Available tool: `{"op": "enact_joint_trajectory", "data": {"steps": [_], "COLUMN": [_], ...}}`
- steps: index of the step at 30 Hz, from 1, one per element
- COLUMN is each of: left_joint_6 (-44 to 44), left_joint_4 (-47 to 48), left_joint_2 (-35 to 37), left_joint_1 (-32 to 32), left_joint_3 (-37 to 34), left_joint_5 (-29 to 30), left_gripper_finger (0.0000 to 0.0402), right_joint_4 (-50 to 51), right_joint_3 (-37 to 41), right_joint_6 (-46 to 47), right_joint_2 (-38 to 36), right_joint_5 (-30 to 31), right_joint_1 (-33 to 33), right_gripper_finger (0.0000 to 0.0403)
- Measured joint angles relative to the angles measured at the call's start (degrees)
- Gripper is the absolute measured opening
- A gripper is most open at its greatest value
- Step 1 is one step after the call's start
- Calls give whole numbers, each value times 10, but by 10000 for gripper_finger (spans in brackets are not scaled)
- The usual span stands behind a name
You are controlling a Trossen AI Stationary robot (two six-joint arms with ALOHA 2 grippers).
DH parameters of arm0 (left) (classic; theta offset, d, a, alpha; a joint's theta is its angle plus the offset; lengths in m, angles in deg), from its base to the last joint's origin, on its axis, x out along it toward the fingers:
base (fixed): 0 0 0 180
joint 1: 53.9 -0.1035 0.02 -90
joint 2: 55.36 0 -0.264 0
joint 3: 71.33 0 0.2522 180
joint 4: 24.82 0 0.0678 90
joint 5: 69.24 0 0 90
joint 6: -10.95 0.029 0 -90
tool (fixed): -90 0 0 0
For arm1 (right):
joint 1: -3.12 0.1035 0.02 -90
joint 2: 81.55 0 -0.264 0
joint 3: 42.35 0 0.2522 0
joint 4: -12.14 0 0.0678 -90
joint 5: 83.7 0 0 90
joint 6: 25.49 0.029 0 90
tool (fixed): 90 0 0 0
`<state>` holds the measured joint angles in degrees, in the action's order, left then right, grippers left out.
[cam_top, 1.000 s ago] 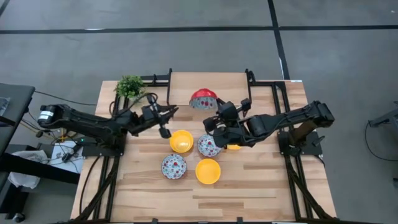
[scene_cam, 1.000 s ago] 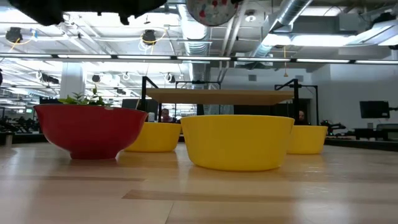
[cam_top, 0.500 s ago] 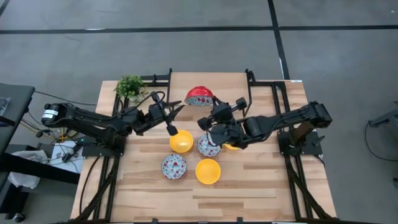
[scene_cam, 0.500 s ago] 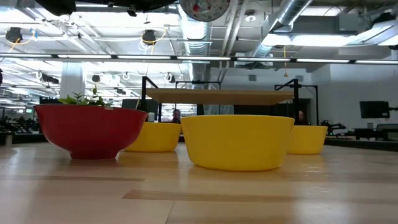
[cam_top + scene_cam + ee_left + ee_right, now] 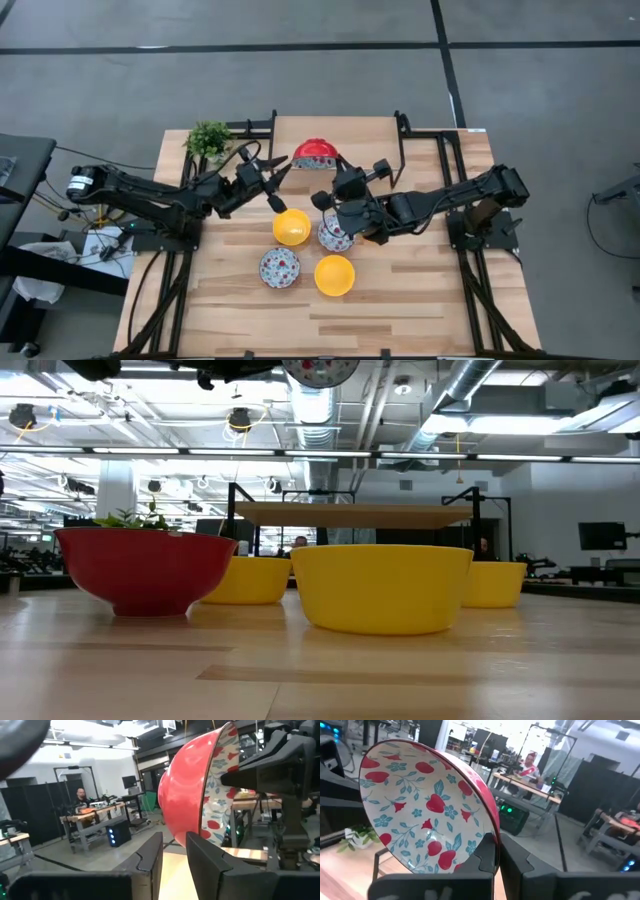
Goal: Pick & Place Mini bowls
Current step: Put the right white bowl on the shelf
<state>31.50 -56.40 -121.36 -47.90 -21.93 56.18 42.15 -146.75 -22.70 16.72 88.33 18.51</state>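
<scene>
1. The right end effector (image 5: 499, 851) was clenched on the rim of a raised floral bowl (image 5: 415, 805), red outside. It held the bowl tipped on edge in the air above the far middle of the bench (image 5: 420, 300).
2. The left end effector (image 5: 175, 852) sat just beside the same rim with its fingers (image 5: 150, 857) parted. It looked released, with a gap showing between them.
3. The main risk, as I judged it, was the bowl slipping. It hung from a narrow pinch on a glossy rim, so a nudge from the left arm could twist it loose.
4. If the right end effector let go before the left had closed, the bowl would likely fall. It could land on the yellow bowl (image 5: 291, 227) or the floral bowl (image 5: 337, 235) below.
5. The two wrists were close together, so a clash between them seemed possible.
6. The left arm reached in high from its side and the right arm stretched across from its own. They met over the bench's far centre, near the potted plant (image 5: 208, 138).
7. Another floral bowl (image 5: 279, 267) and another yellow bowl (image 5: 334, 275) rested nearer the front.
</scene>
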Motion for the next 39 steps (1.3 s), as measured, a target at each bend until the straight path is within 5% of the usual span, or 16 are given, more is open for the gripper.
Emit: {"op": "enact_joint_trajectory", "data": {"steps": [7,39], "left_joint_6": [0,-50], "left_joint_4": [20,34], "left_joint_2": [1,-2], "left_joint_1": [26,-1], "left_joint_3": [1,24], "left_joint_5": [36,14], "left_gripper_finger": [86,86], "right_joint_4": [-5,-62], "right_joint_3": [0,1], "right_joint_6": [-31,-62], "right_joint_2": [0,5], "right_joint_5": [21,-15], "right_joint_1": [5,-4], "right_gripper_finger": [0,0]}}
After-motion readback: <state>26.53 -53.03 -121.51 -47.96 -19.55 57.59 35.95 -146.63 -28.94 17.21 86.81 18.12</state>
